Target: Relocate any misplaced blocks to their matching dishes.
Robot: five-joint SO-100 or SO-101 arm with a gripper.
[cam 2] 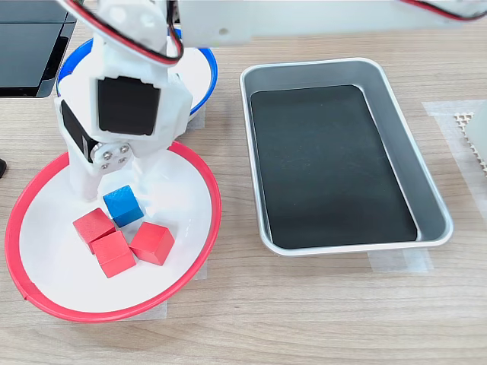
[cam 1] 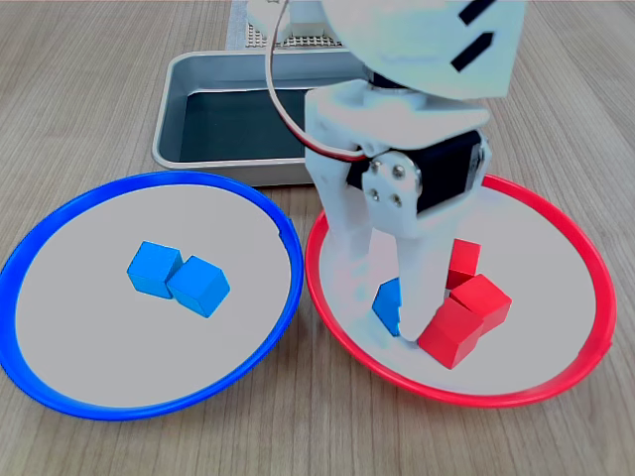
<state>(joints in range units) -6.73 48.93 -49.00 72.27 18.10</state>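
The red-rimmed dish (cam 1: 585,258) (cam 2: 46,300) holds three red blocks (cam 1: 466,312) (cam 2: 114,253) and one blue block (cam 1: 388,303) (cam 2: 122,205). My white gripper (cam 1: 381,319) (cam 2: 116,188) is lowered into this dish and stands open. Its fingers (cam 1: 420,288) sit either side of the blue block, and I cannot tell whether they touch it. In the first exterior view two blue blocks (cam 1: 179,276) lie together in the blue-rimmed dish (cam 1: 60,213). In the second exterior view the arm hides most of the blue-rimmed dish (cam 2: 208,65).
A rectangular grey metal tray (cam 1: 177,89) (cam 2: 251,144) with a dark bottom stands behind the dishes in the first exterior view, and to the right of them in the second exterior view. The dishes nearly touch. The table is wood.
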